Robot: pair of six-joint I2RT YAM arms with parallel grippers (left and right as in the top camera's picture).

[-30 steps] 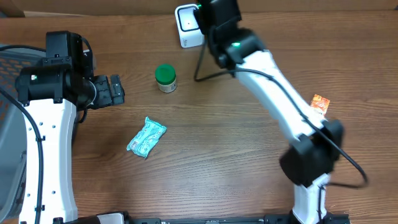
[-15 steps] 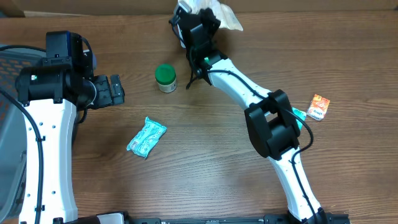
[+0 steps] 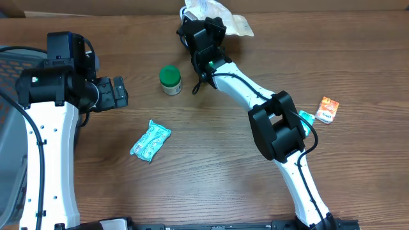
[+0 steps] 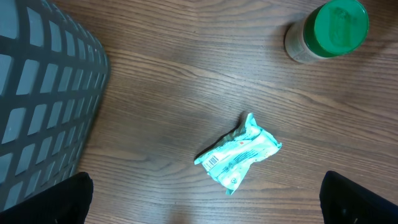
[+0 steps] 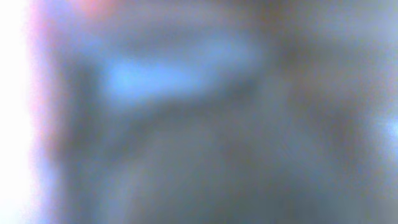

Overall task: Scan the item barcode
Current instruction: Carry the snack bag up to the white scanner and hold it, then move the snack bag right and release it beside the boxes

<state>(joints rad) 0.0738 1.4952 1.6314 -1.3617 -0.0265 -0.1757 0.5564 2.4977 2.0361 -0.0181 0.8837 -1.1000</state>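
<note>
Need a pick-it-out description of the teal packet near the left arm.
On the wooden table, look at the left half, below the green-lidded jar in the overhead view. The teal packet lies flat there: crumpled, teal and white, unlike the upright round jar.

I saw bare wood between the left gripper (image 3: 120, 92) and the packet (image 3: 151, 140), so that way was open. The jar (image 3: 170, 78) stood further back, well apart from the packet, with room between them. The basket (image 3: 7, 108) walled off the left side. The right arm (image 3: 241, 86) lay slanted over the table (image 3: 211, 172) from the near edge to the far edge, with the bag (image 3: 227, 18) at its tip, and cut off the right side. An orange packet (image 3: 328, 110) lay beyond it.
</note>
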